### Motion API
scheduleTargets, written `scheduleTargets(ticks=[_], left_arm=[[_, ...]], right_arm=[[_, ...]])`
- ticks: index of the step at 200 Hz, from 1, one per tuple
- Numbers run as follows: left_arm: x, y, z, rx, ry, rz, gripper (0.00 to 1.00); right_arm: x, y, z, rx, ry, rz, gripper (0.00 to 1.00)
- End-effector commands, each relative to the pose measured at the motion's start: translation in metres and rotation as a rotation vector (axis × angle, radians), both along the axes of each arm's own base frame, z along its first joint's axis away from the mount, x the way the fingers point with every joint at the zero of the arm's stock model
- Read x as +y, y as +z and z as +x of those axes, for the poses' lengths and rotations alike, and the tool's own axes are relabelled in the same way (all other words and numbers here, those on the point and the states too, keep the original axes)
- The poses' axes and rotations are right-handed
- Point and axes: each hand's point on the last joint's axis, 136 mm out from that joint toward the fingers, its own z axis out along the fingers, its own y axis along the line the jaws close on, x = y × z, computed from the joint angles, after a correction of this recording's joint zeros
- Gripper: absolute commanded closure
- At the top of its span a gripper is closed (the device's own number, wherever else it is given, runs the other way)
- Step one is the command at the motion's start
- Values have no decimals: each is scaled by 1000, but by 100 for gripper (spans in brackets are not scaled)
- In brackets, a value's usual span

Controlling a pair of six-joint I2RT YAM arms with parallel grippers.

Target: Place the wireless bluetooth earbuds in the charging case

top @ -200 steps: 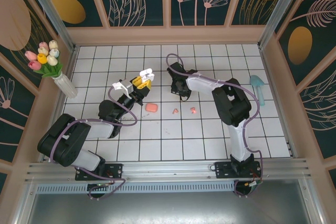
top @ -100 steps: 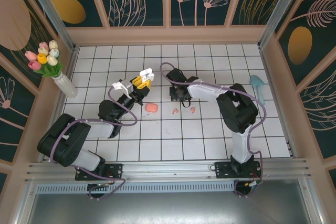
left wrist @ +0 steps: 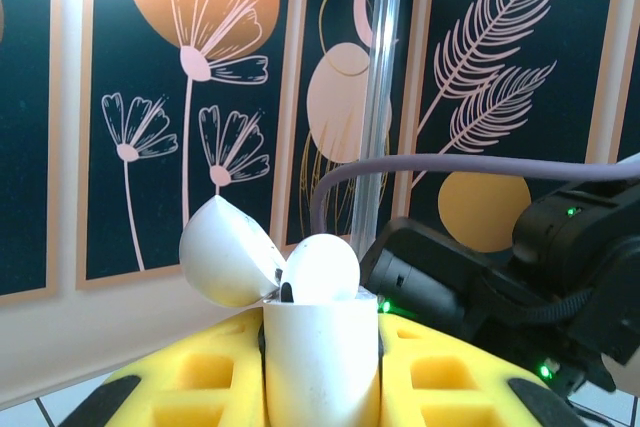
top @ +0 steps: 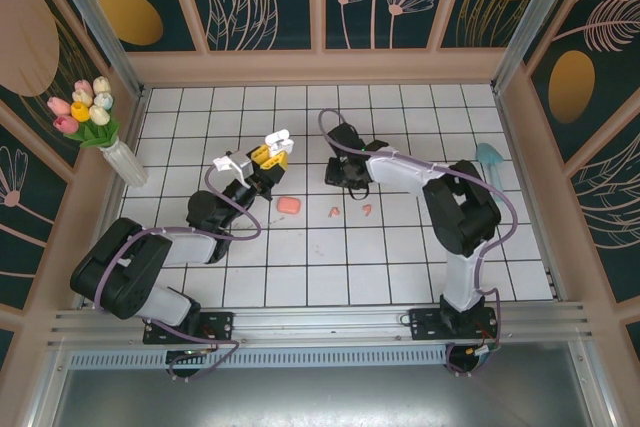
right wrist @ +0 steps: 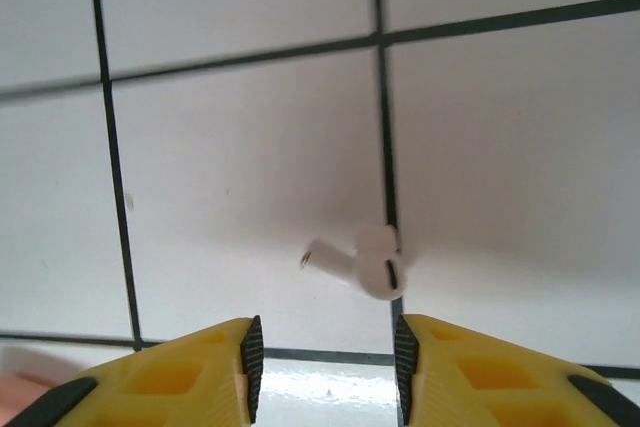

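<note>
My left gripper (top: 268,156) is shut on a white charging case (left wrist: 320,352), held upright above the tiles with its lid (left wrist: 224,253) flipped open. A white rounded earbud head (left wrist: 320,269) sticks out of the case's top. My right gripper (right wrist: 325,367) is open just above the floor, its jaws well apart. A white stemmed earbud (right wrist: 368,262) lies on a tile line just ahead of them, touching neither finger. In the top view the right gripper (top: 346,180) points down, right of the white case (top: 278,137). Two salmon-pink earbuds (top: 335,212) (top: 367,211) lie nearer, beside a pink case (top: 289,204).
A white vase of tulips (top: 122,159) stands at the left wall. A teal object (top: 491,163) lies by the right wall. Patterned panels enclose the tiled floor (top: 400,257) on three sides.
The right arm's elbow has swung to the right while its gripper stayed low over the same tiles, and its jaws have opened. The left arm and the white case have not moved.
</note>
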Motion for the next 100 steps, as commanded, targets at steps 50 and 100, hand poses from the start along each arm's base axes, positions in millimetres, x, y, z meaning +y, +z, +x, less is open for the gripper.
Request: scheduleTargets(ticks=[50, 100], left_arm=[[13, 55, -24, -202, 3, -116, 100], [13, 55, -23, -202, 2, -117, 100]], right_arm=[[-20, 9, 8, 58, -239, 102, 55], [-15, -5, 1, 119, -391, 235, 57]])
